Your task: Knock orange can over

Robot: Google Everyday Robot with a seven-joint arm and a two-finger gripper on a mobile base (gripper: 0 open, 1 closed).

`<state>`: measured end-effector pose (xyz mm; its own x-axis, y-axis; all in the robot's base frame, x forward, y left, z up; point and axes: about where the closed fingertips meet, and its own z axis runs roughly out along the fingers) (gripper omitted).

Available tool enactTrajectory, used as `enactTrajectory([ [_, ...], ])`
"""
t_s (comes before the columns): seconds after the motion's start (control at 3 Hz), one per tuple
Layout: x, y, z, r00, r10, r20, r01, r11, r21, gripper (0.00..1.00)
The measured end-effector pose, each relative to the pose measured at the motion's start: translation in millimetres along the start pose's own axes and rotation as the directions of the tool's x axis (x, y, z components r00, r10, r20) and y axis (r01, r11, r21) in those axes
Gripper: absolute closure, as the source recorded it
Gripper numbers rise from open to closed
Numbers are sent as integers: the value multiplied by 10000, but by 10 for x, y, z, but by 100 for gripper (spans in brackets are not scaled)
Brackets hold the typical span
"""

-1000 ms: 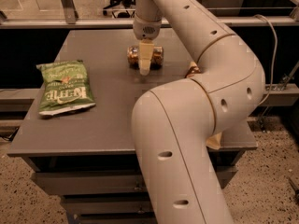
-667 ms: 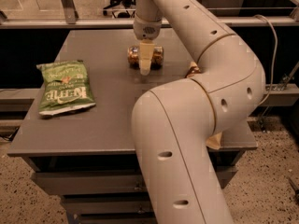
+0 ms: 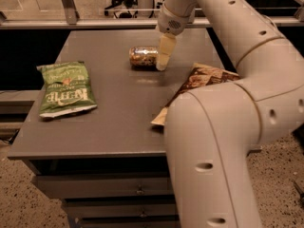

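Note:
The orange can (image 3: 143, 57) lies on its side at the far middle of the grey table (image 3: 114, 122), its silver end facing left. My gripper (image 3: 163, 66) hangs down from the arm right at the can's right end, touching or almost touching it. Its pale fingers (image 3: 165, 49) are wide open and hold nothing.
A green chip bag (image 3: 65, 87) lies flat on the table's left side. A brown chip bag (image 3: 205, 77) lies at the right, partly hidden behind my arm (image 3: 213, 141), which fills the right foreground. A rail runs behind the table's far edge. Drawers sit below the front edge.
My gripper has moved to the right, from in front of the can's middle to its right end. The can lies in about the same spot.

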<state>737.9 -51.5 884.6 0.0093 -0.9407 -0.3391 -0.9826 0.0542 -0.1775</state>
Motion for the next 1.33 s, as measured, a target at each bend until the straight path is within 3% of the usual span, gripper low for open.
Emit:
enactTrajectory([
  [0.33,296,1,-300,9937,666,900,-722,9956,604,0],
  [0.67,608,-3,-576,9654,992,2411,-1341,9820,1330,0],
  [1.0,856,-118,-742,9148,1040,3904,-2003,9559,2148,0],
  [1.33,1003,-247,-838,8503,858,5192,-2667,9208,2846,0],
])
